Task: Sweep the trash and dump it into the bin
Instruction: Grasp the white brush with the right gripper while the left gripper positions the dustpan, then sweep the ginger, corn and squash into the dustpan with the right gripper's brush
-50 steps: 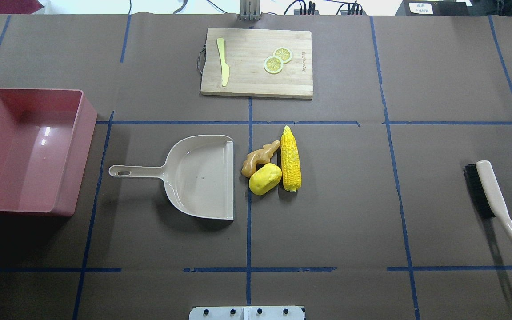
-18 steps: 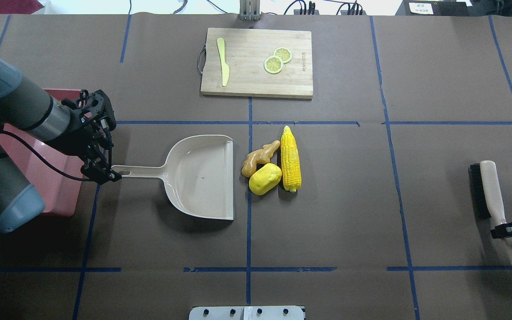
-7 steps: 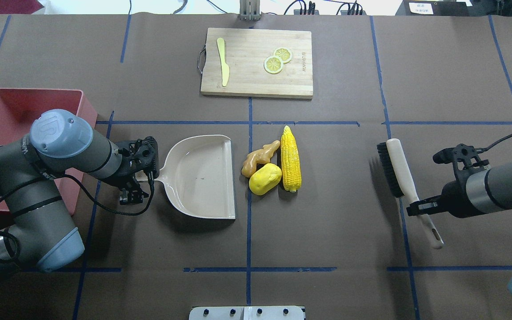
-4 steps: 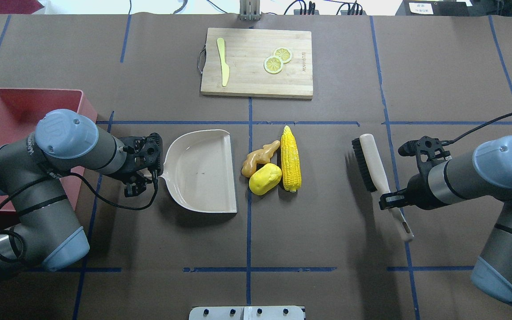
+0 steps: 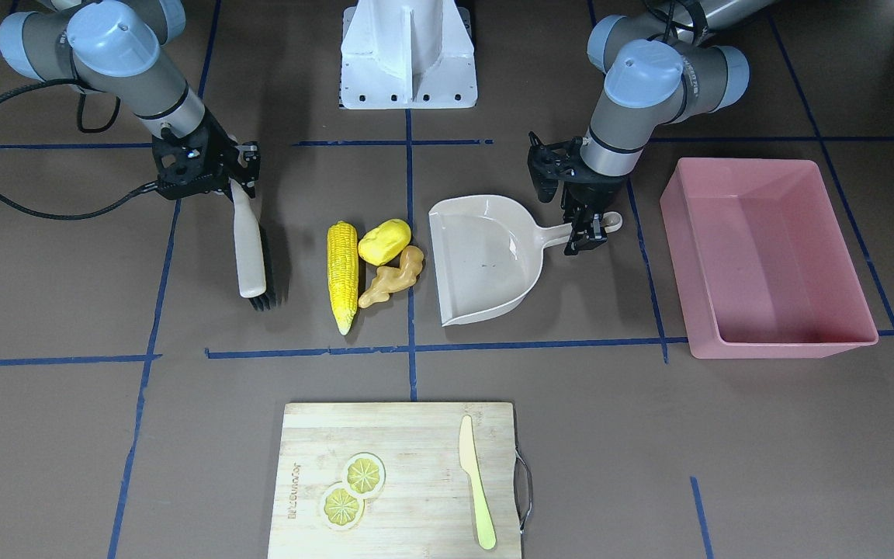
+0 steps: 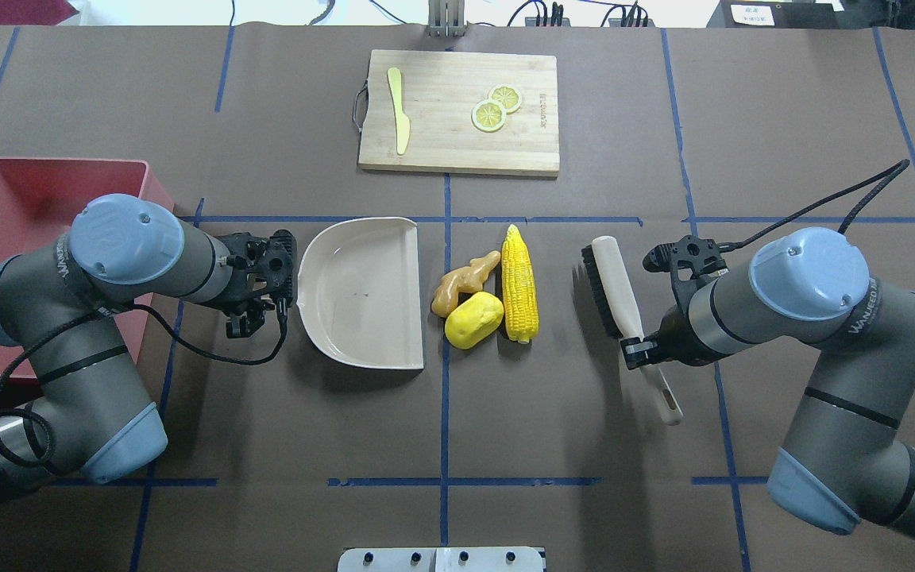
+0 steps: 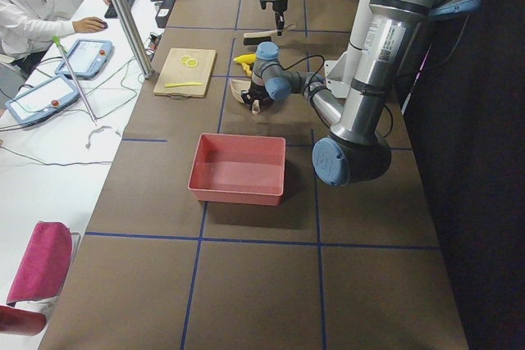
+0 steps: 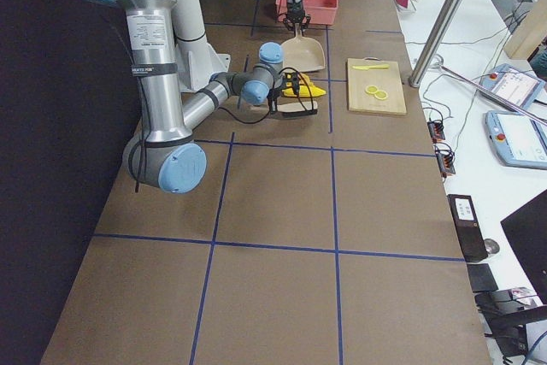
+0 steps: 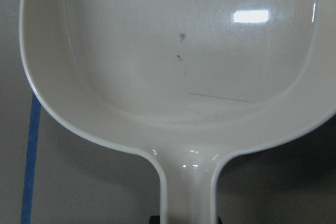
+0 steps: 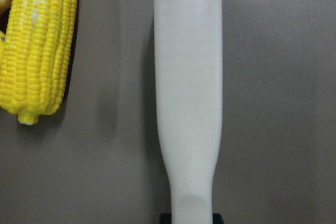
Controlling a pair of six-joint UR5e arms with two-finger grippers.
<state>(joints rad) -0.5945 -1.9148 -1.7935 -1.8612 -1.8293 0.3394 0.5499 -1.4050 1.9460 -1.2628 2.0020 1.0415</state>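
Observation:
The trash lies mid-table: a long corn cob [image 6: 519, 282], a yellow potato-like lump [image 6: 473, 319] and a tan ginger root [image 6: 464, 282]. My left gripper [image 6: 271, 300] is shut on the handle of the beige dustpan [image 6: 362, 294], whose open edge faces the trash just right of it. My right gripper [image 6: 642, 353] is shut on the handle of the black-bristled brush [image 6: 612, 282], which hangs a little to the right of the corn. The corn [image 10: 37, 51] shows beside the brush handle [image 10: 189, 77] in the right wrist view. The pink bin [image 6: 60, 161] stands at far left, partly behind my left arm.
A wooden cutting board [image 6: 457, 151] with a pale yellow knife [image 6: 399, 111] and two lemon slices [image 6: 497, 107] lies at the far side. The robot's base [image 5: 408, 54] sits at the near edge. Blue tape lines cross the brown table cover.
Both arms came in and took hold, the left of the dustpan and the right of the brush. The brush has moved left toward the corn. The dustpan has shifted slightly away from the robot and tilted.

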